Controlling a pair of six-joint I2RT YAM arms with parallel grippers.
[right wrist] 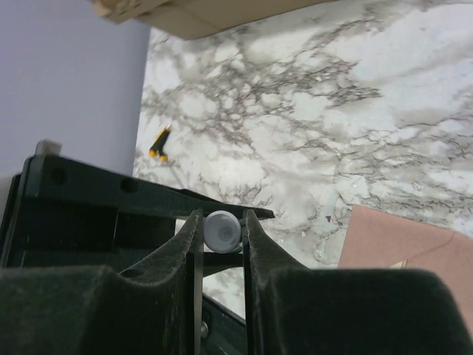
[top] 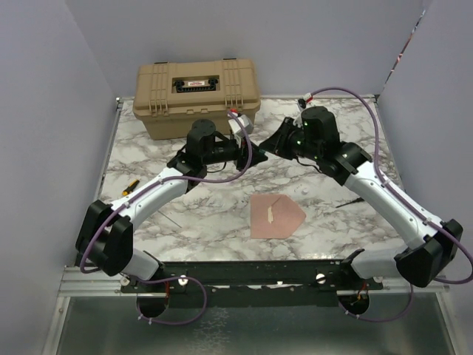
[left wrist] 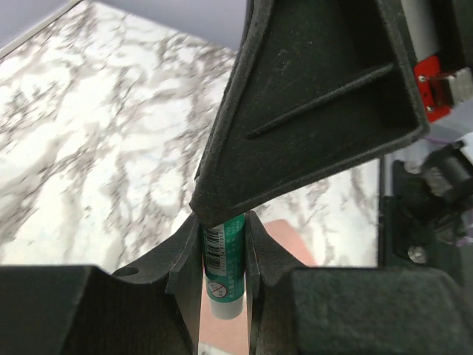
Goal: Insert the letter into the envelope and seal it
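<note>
Twisting up uncapped glue stick (left wrist: pixel 223 270) ahead of sealing: gripping its body narrowly in left hand (left wrist: pixel 223 240), pinching base knob with right hand (right wrist: pixel 222 220). Seeing envelope (top: pixel 275 216) flat on table (top: pixel 185 214), lower centre of top view, flap open; letter not visible apart, likely inside. Next: let go of base knob and grip it again to twist further, hold body steady.

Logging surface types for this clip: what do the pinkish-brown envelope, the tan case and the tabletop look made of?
The pinkish-brown flapped envelope: matte paper, creased flap. The tan latched case: likely moulded plastic, ribbed lid. The tabletop: marble-patterned, grey veins; stone or laminate, unclear.
</note>
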